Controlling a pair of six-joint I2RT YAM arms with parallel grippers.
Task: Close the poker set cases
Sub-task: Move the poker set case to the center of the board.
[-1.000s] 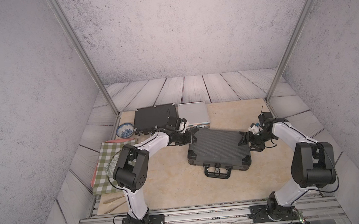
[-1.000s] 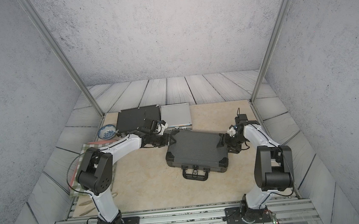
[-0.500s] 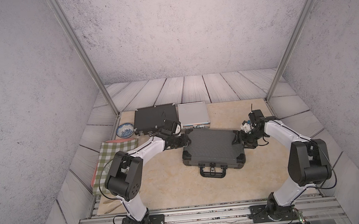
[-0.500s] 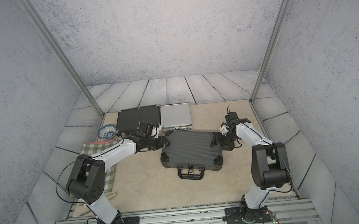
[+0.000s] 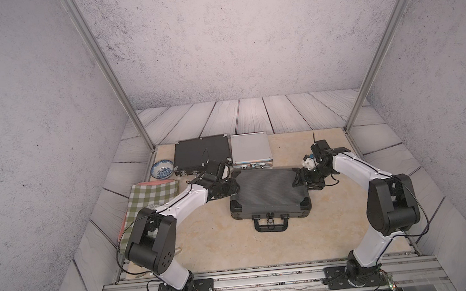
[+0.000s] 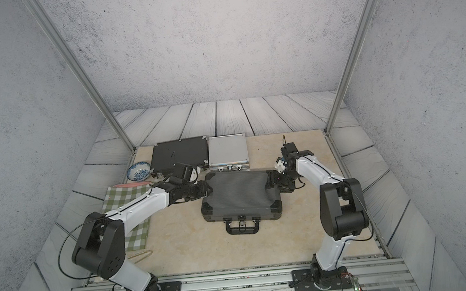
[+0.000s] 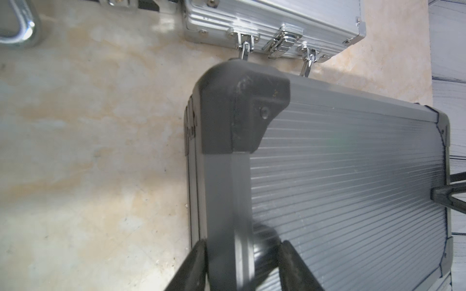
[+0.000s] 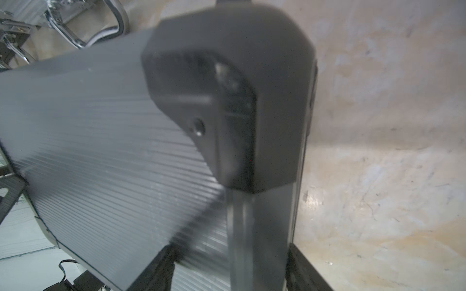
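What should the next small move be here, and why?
Probably let go: open the fingers and back both arms off sideways. The ribbed dark-grey case lies shut, rear edge at the silver case handle; left gripper and right gripper straddle its side rims.

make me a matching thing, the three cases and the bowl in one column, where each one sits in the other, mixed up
Things
1. ribbed dark-grey case
2. silver case
3. black flat case
4. bowl

Places
a. back row, between the bowl and the silver case
b. far left, beside the black flat case
c. nearest the robot, handle facing it
d. back row, furthest right

Pairs: 1-c, 2-d, 3-a, 4-b
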